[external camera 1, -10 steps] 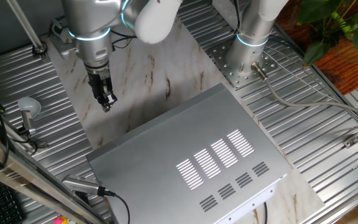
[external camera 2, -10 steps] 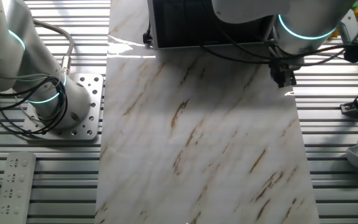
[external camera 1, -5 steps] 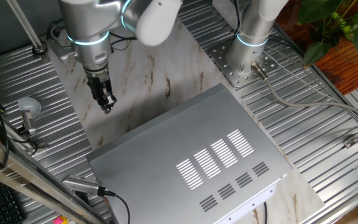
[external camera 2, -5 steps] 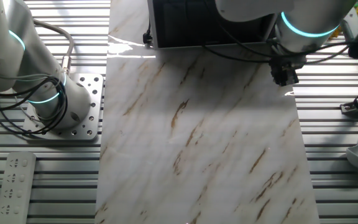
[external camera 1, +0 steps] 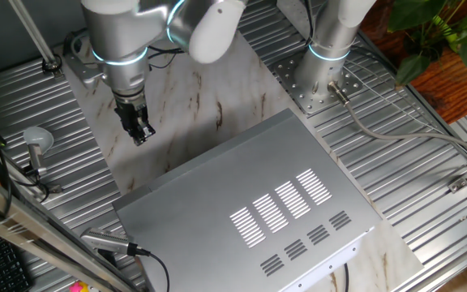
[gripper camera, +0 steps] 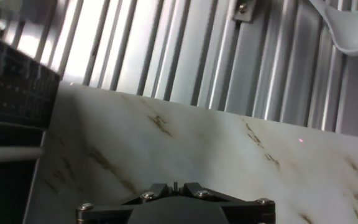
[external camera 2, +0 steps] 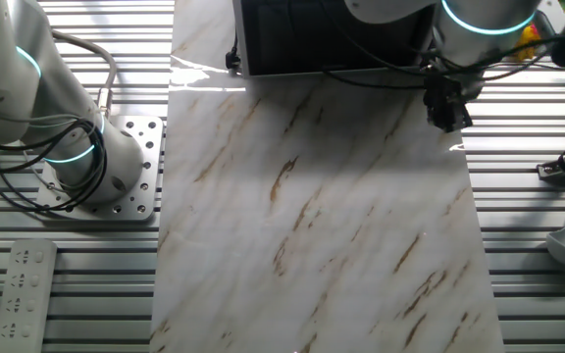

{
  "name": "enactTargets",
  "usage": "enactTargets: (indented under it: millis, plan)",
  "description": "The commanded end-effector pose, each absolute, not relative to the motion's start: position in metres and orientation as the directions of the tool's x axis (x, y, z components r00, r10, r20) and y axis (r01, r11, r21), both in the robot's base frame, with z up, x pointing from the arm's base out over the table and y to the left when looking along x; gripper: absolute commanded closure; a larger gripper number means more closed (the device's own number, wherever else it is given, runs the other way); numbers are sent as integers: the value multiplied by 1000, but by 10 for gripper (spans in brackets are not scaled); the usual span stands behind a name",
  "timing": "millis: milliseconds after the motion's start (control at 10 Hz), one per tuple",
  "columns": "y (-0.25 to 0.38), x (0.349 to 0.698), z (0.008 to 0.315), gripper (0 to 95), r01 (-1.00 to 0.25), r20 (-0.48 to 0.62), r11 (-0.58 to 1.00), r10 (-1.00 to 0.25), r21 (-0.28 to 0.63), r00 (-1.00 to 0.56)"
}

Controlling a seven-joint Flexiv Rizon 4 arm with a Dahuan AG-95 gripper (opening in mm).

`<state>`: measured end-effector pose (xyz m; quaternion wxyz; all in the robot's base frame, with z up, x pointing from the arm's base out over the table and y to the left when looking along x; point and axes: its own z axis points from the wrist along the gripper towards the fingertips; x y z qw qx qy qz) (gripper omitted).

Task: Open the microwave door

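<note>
The jaws are together. In one fixed view the gripper point(external camera 1: 139, 135) is a small dark shape pointing down, in the other fixed view point(external camera 2: 446, 110) it is partly hidden under the arm, and the hand view shows the black end of the hand at the bottom edge. We see nothing between the fingers.

The gripper hangs above the marble board point(external camera 1: 201, 105), near the left front corner of the microwave point(external camera 1: 242, 203) but apart from it. The microwave sits on the board with its slotted silver top facing one fixed camera. Its door point(external camera 2: 332, 39) appears in the other fixed view as a dark panel at the top of the picture, lying flush with the front of the box, so it is closed. In the hand view, the dark front of the microwave point(gripper camera: 11, 106) fills the left edge. A white ladle point(external camera 1: 35, 142) lies on the ribbed table point(external camera 1: 428, 186) beside the board.
</note>
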<state>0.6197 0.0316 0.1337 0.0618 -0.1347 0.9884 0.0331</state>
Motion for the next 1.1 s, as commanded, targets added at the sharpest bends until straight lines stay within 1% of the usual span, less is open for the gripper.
enactTargets:
  millis: [100, 300, 400, 600, 700, 1100]
  plan:
    - [32, 621, 133, 950, -256, -135, 963, -244, 82, -960]
    - [33, 621, 133, 950, -233, -137, 969, -220, 86, -966]
    - [39, 622, 132, 950, -227, -146, 968, -210, 111, -967]
    - [50, 623, 133, 950, -216, -147, 969, -198, 123, -969]
    - [62, 621, 132, 760, -202, -145, 972, -184, 123, -972]
    - [97, 601, 125, 760, -156, -151, 981, -138, 117, -979]
